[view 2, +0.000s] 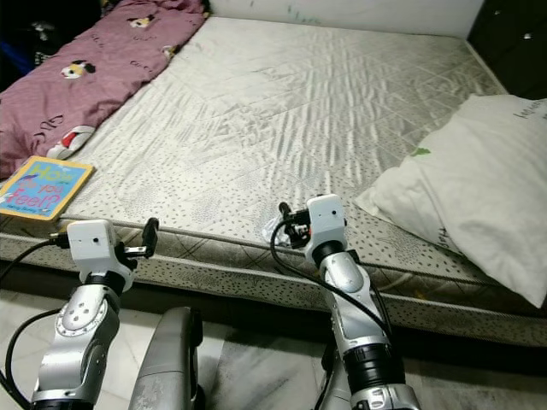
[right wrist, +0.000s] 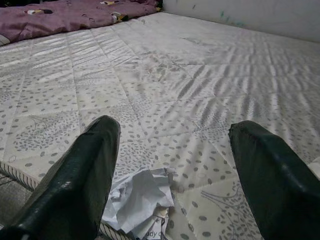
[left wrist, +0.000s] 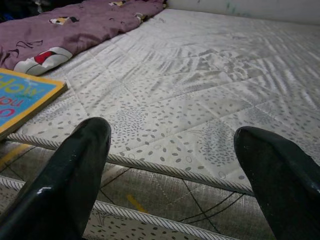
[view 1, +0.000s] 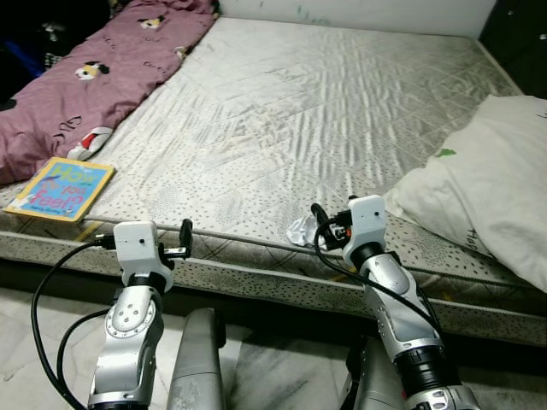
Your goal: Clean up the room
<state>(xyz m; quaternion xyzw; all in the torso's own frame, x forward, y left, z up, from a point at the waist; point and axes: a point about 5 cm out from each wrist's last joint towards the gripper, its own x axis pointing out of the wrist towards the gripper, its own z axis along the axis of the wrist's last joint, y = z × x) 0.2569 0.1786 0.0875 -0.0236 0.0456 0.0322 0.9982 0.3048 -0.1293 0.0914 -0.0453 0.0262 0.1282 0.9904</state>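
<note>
A crumpled white paper ball (right wrist: 142,202) lies on the front edge of the mattress (view 1: 282,111). My right gripper (right wrist: 172,145) hovers just in front of it, open, fingers astride the ball without touching it. A yellow and blue picture book (view 1: 60,190) lies flat at the mattress's front left corner. My left gripper (left wrist: 172,145) is held open at the bed's front edge, to the right of the book, with nothing between its fingers. From the head views the paper ball (view 1: 302,231) sits right beside the right gripper (view 1: 320,224).
A purple cartoon-print blanket (view 1: 94,77) is bunched along the bed's left side. A white pillow (view 1: 487,188) lies at the right. The bed is low, its edge directly before me, and pale floor (view 1: 26,342) lies below it.
</note>
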